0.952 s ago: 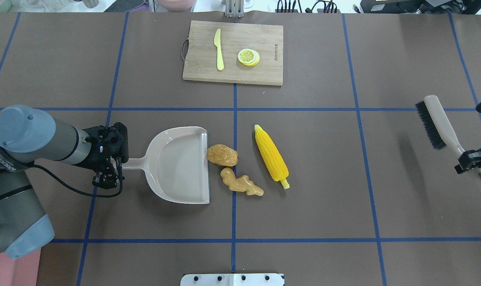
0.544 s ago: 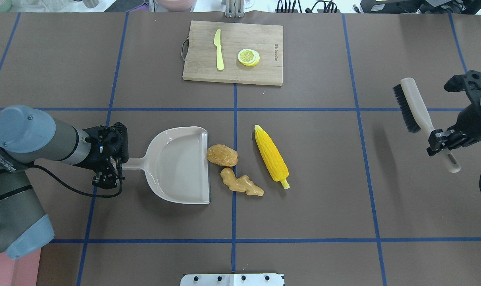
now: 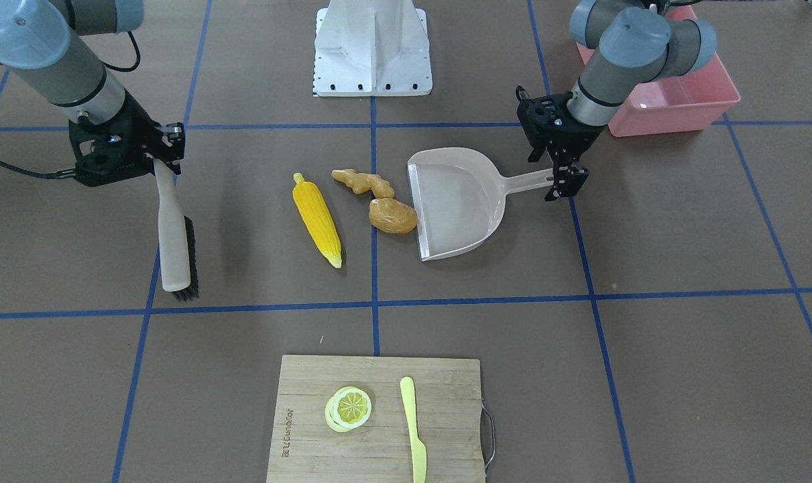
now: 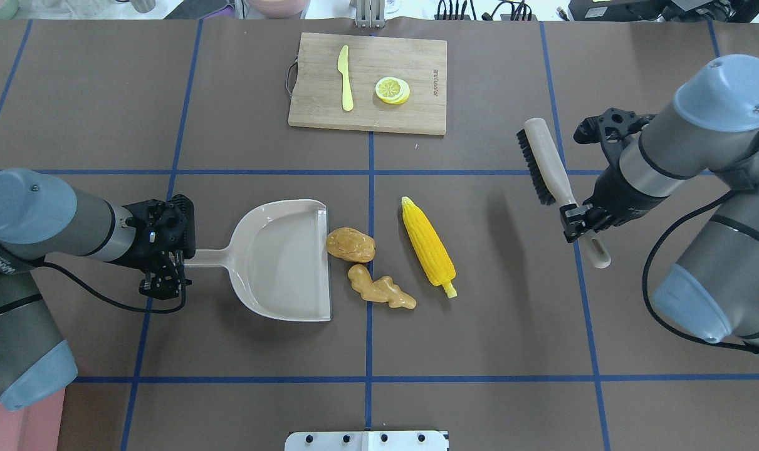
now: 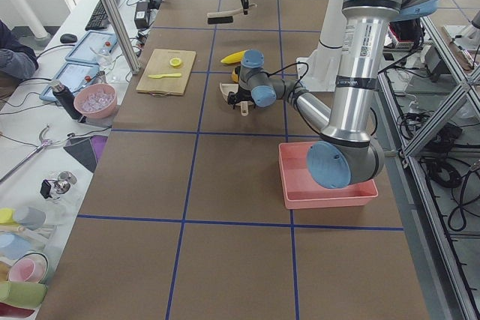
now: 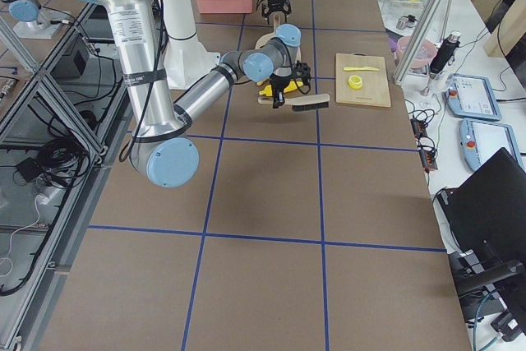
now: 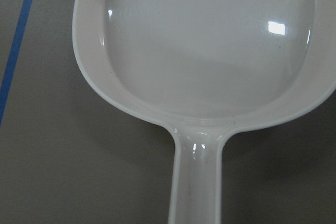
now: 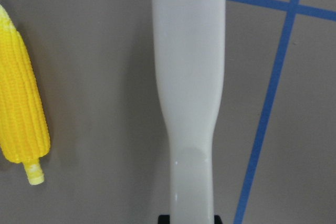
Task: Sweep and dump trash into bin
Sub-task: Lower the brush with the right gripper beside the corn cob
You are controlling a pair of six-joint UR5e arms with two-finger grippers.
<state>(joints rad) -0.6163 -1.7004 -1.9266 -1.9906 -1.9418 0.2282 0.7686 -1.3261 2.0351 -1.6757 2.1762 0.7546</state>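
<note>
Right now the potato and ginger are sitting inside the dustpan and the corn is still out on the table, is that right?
Not quite. The potato and ginger lie on the table just outside the dustpan's open edge; the pan is empty, as the overhead view shows. The corn is indeed still out on the table.

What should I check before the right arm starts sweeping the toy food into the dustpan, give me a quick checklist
1. Right gripper shut on the brush handle: ok.
2. Left gripper holding the dustpan by its handle: not ok; the gripper is still open above it.
3. Dustpan's open edge faces the trash: ok; the potato sits right at it, with the ginger root just beyond.
4. Brush on the far side of the corn cob from the dustpan: ok, with bare table between them.
5. Bristles down at table level: not ok; in the front-facing view the brush's shadow lies well off to one side, so it looks raised.
6. Bin ready for dumping: ok, beside the left arm, apparently empty.
</note>
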